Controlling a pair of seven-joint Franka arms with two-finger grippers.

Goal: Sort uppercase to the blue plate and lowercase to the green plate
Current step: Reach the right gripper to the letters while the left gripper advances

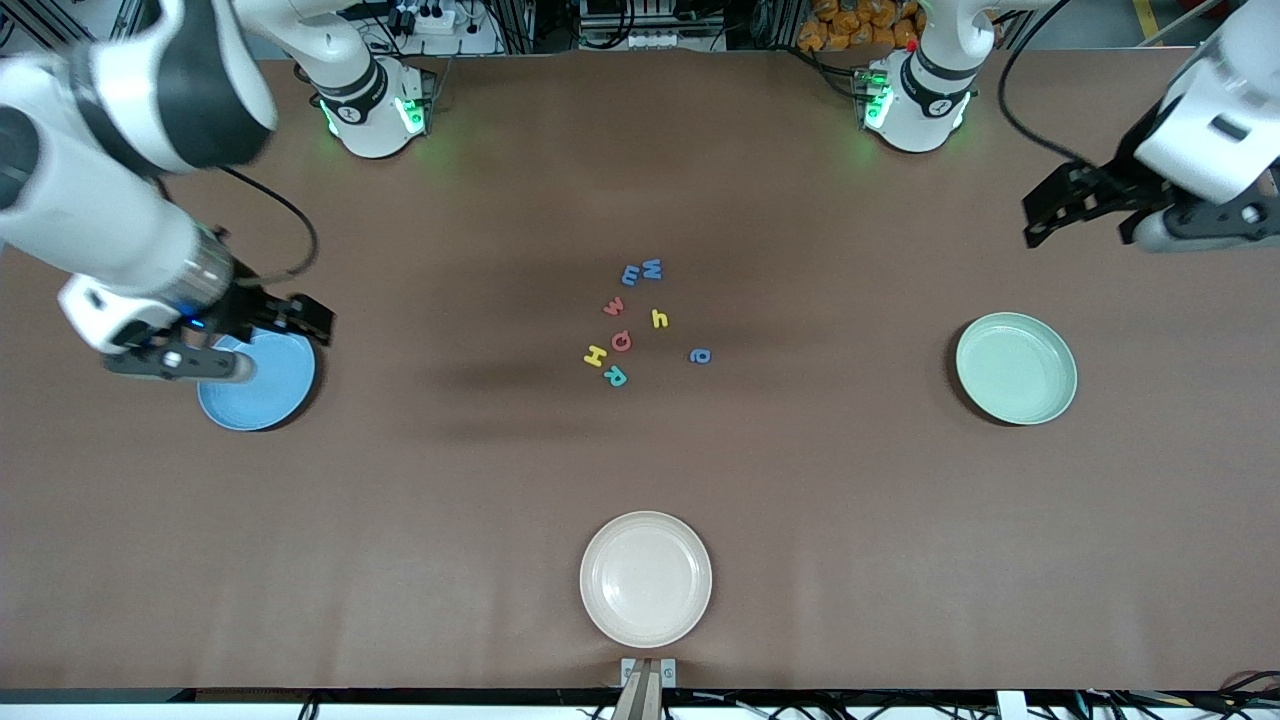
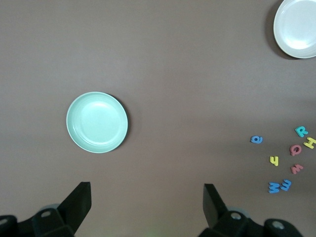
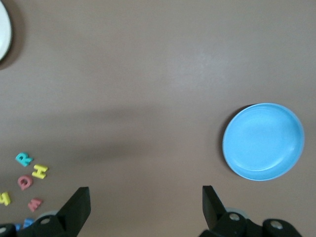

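The eight foam letters lay in a loose cluster at mid-frame of the front view, on the brown worktop (image 1: 800,500). The blue m (image 1: 631,274) and blue W (image 1: 652,268) touched at the cluster's upper edge. Below them sat the red w (image 1: 614,306) and yellow h (image 1: 659,319), then the red Q (image 1: 621,342), yellow H (image 1: 595,355), teal R (image 1: 615,376) and, a little apart, the blue a (image 1: 700,355).

The blue plate (image 1: 270,390) sat at centre left of the frame, empty, with the right hand (image 1: 300,318) above its upper rim, fingers wide apart and holding nothing. The green plate (image 1: 1016,368) sat at centre right, also empty. The left hand (image 1: 1055,212) hung in the upper right of the frame, fingers spread, gripping nothing. A cream plate (image 1: 646,578) lay at bottom centre.
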